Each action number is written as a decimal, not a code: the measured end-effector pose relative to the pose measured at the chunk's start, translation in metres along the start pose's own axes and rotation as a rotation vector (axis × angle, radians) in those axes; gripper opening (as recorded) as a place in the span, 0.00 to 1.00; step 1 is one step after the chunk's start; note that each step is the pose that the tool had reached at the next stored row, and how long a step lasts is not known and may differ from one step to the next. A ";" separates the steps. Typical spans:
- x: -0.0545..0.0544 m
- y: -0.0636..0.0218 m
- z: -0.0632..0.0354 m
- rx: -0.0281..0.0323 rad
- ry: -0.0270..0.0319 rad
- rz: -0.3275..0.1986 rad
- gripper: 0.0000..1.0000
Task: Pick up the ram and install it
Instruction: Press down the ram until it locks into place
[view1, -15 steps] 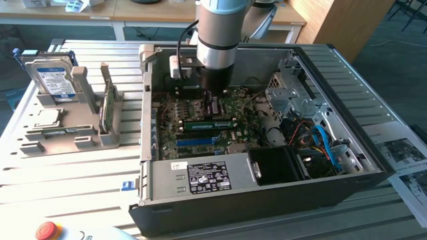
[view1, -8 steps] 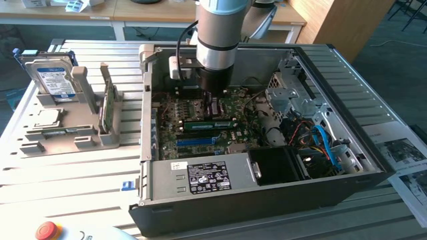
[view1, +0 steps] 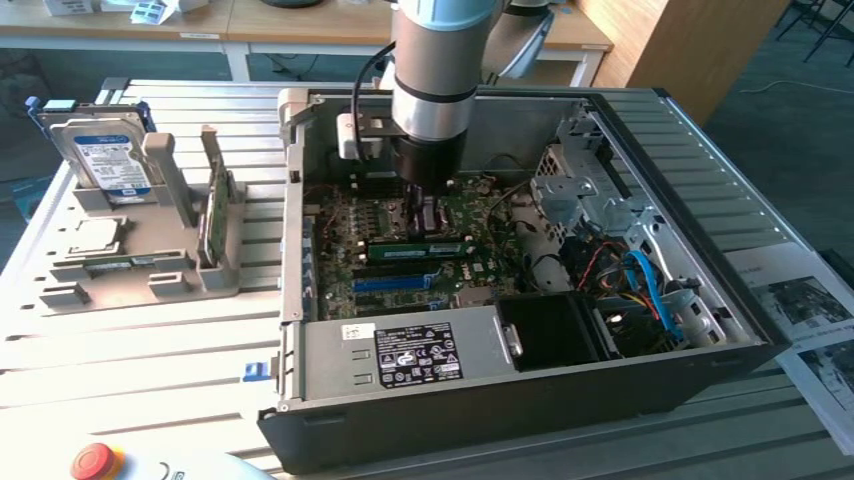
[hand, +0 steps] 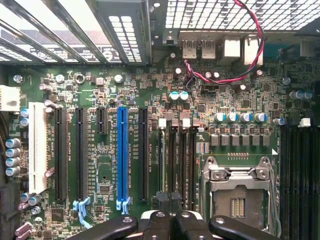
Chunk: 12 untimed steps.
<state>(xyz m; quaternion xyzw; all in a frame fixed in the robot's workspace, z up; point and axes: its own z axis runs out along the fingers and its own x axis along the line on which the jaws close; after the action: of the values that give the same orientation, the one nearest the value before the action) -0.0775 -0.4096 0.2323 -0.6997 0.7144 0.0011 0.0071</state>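
Arm reaches down into the open computer case, gripper low over the motherboard. Fingers closed together, nothing visibly held between them. Ram sits in a slot on the board, just beside the gripper. Hard drive upright in a grey holder on the surface, at the exterior view's left.

surface: slatted pale metal, spans the exterior view | centre: open black computer case | left: grey holder rack with slots | right edge: printed paper sheets | lower left corner: red button
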 end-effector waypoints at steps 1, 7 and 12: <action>0.000 0.0011 0.0000 0.0009 -0.0001 0.000 0.10; 0.000 0.0030 0.0000 0.0024 -0.0002 0.000 0.10; 0.000 0.0032 0.0018 0.0024 -0.0002 0.000 0.10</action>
<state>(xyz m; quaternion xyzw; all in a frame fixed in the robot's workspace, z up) -0.0806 -0.4095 0.2305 -0.6997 0.7144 0.0003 0.0080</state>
